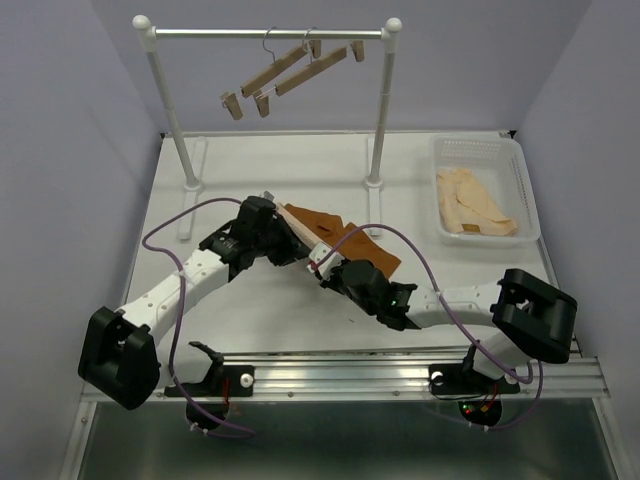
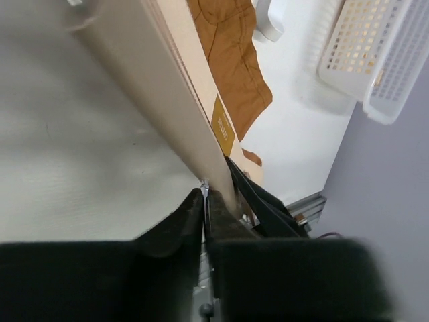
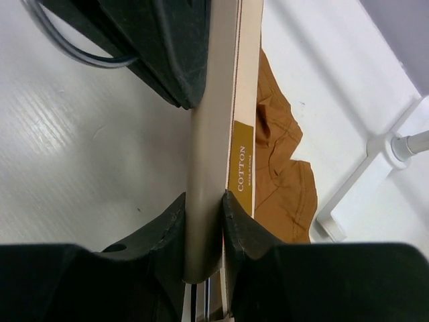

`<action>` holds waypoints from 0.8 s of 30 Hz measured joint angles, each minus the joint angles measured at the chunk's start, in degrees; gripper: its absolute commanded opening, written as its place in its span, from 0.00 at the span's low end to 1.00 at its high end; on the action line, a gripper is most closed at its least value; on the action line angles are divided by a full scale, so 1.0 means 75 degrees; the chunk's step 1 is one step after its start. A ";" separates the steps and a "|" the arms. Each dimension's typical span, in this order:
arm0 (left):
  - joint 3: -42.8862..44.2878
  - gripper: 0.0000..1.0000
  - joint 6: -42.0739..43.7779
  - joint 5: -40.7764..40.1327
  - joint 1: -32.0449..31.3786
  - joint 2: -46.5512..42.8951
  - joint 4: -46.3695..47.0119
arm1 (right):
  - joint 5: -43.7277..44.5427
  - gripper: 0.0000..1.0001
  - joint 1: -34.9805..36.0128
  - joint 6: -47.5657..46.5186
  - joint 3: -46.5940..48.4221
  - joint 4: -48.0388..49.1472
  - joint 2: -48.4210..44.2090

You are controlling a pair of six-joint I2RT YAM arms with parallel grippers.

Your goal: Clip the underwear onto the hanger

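The underwear's tan waistband is held low over the table's middle between my two grippers. The rust-brown underwear (image 1: 358,246) is held up by its waistband, which has a "COTTON" label (image 3: 241,157). My right gripper (image 3: 204,208) is shut on the waistband's end. My left gripper (image 2: 204,198) is just opening at the waistband. In the top view the left gripper (image 1: 288,240) and right gripper (image 1: 323,262) sit close together. The underwear (image 2: 231,60) shows beyond the waistband.
A white rack (image 1: 270,33) at the back holds two wooden hangers (image 1: 290,70). A white basket (image 1: 480,143) at the right holds pale cream garments (image 1: 478,205). The rack's foot (image 3: 375,144) stands close behind the underwear.
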 measured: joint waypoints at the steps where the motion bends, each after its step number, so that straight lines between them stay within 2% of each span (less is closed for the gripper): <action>1: 0.0000 0.96 0.0087 0.0015 0.0000 0.0000 0.0000 | 0.0003 0.01 0.0000 0.0003 0.0000 -0.0012 0.0000; 2: 0.0000 0.99 0.0093 0.0154 0.0000 -0.0009 0.0052 | 0.0009 0.01 -0.0003 0.0006 0.0003 -0.0023 0.0000; 8: 0.0303 0.99 0.0428 0.0306 -0.0047 -0.0286 0.0055 | -0.0262 0.01 -0.0006 0.0364 0.0047 -0.0560 -0.0073; 16: 0.1801 0.99 0.0953 -0.0388 -0.0035 -0.0265 0.0023 | -0.0638 0.01 -0.0015 0.1183 0.0163 -0.1766 -0.1274; 20: 0.2771 0.99 0.1288 -0.1061 0.0009 0.0026 -0.0344 | -0.0463 0.01 -0.0181 0.1967 0.1003 -0.2906 -0.1378; 24: 0.3261 0.99 0.1472 -0.1883 0.0015 -0.0087 -0.0650 | -0.0254 0.01 -0.0691 0.2594 0.2177 -0.4232 -0.1358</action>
